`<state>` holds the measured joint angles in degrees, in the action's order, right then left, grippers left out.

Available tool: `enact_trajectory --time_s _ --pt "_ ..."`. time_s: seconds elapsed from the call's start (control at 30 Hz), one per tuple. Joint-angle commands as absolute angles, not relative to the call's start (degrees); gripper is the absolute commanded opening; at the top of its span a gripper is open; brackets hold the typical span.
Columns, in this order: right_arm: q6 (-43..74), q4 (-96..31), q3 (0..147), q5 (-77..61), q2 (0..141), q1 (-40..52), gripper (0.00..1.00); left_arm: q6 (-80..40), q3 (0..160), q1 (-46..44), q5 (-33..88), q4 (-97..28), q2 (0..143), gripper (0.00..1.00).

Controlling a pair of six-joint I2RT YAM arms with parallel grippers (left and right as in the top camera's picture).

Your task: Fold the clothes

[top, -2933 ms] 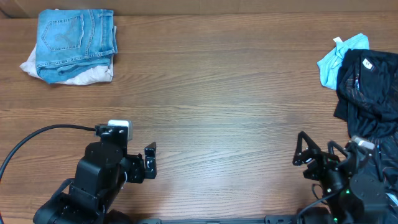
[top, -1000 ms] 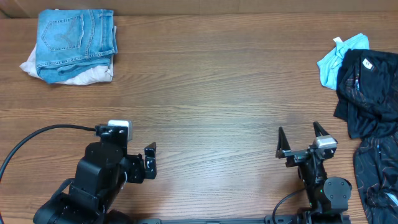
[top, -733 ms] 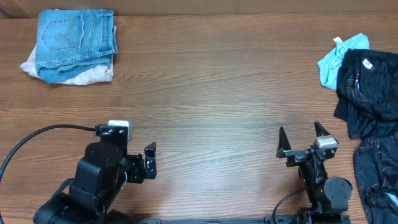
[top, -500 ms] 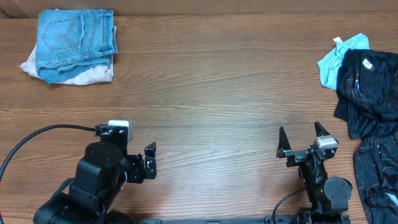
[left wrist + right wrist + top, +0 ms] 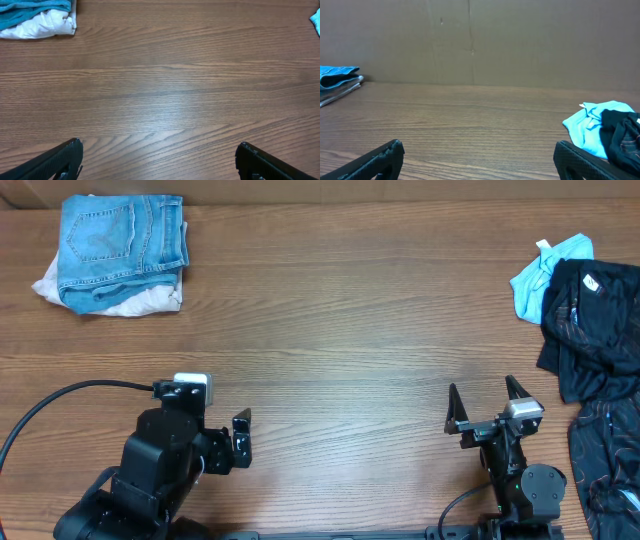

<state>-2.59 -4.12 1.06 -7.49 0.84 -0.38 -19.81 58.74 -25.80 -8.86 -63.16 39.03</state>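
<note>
The one change I see is on my right side: the right gripper (image 5: 481,392) sits off the black garments (image 5: 598,315), where it was a few seconds ago at the table's right edge, and is now squared up facing the far side of the table (image 5: 340,330), well clear of that pile. Over the last second it has not shifted at all. Its jaws stand wide apart with nothing between them, and its wrist view shows only bare wood ahead, with the bright-blue cloth (image 5: 545,272) and a fold of black fabric off to the right. The left gripper (image 5: 241,440) has not moved at any point; it hangs high at the near edge, jaws equally wide and empty, looking out across open tabletop. The jeans (image 5: 120,232) lie at the far left corner, well apart from both tools, as a compact stack with a back pocket facing up, resting on top of the cream trousers (image 5: 150,302), whose pale edge shows beneath and to the left. That stack looks the same as before. I read this as both arms parked in a rest pose rather than reaching for anything. Since the denim already lies in a tidy bundle, I judge the folding is either finished or paused. If more work is wanted on it, I would have a long reach to the far left corner, and the left arm is the nearer one for that.
</note>
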Motion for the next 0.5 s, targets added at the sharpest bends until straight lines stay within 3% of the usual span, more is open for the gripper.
enact_trajectory --time_s 0.0,0.47 --pt "-2.83 -3.99 0.45 -7.62 0.16 -0.6 1.0 -20.99 58.54 -26.06 -9.58 -63.02 39.0 1.0" --pt "-2.85 -3.99 0.45 -7.62 0.16 -0.6 1.0 -17.45 53.43 -21.67 -5.76 -57.89 37.36 1.0"
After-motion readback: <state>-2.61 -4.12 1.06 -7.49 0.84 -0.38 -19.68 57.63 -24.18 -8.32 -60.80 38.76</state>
